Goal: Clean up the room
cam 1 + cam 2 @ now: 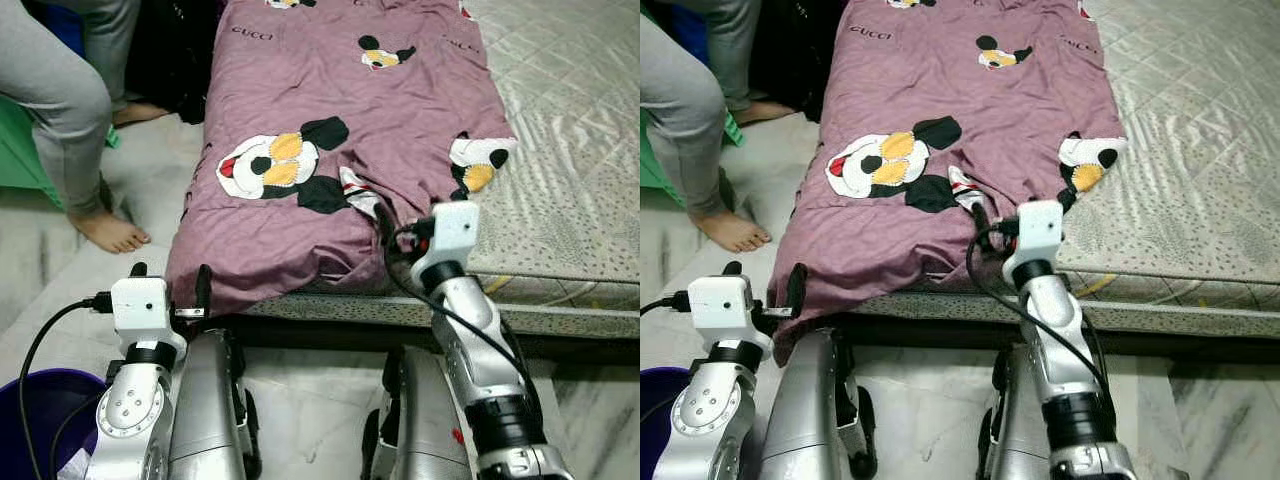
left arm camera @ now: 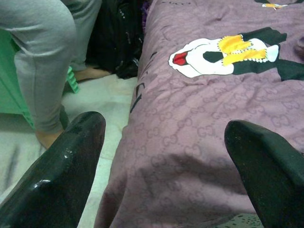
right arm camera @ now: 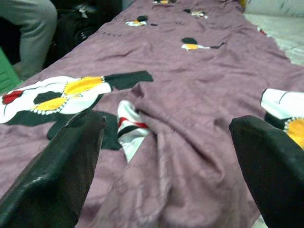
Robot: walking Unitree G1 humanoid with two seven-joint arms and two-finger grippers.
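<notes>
A purple blanket (image 1: 340, 130) printed with cartoon mice lies spread over the bed, and its near left corner hangs over the edge. My left gripper (image 1: 172, 280) is open, low beside that hanging corner; in the left wrist view its fingers (image 2: 61, 171) frame the blanket's side edge (image 2: 190, 142). My right gripper (image 1: 412, 228) is open at the blanket's wrinkled near edge. The right wrist view has both fingers (image 3: 57, 166) spread over a bunched fold (image 3: 142, 128), holding nothing.
The bare quilted mattress (image 1: 570, 150) lies to the right of the blanket. A person in grey trousers sits barefoot (image 1: 110, 230) at the left on the marble floor. A black bag (image 1: 175, 60) sits by the bed. A purple bucket (image 1: 30, 420) stands at the lower left.
</notes>
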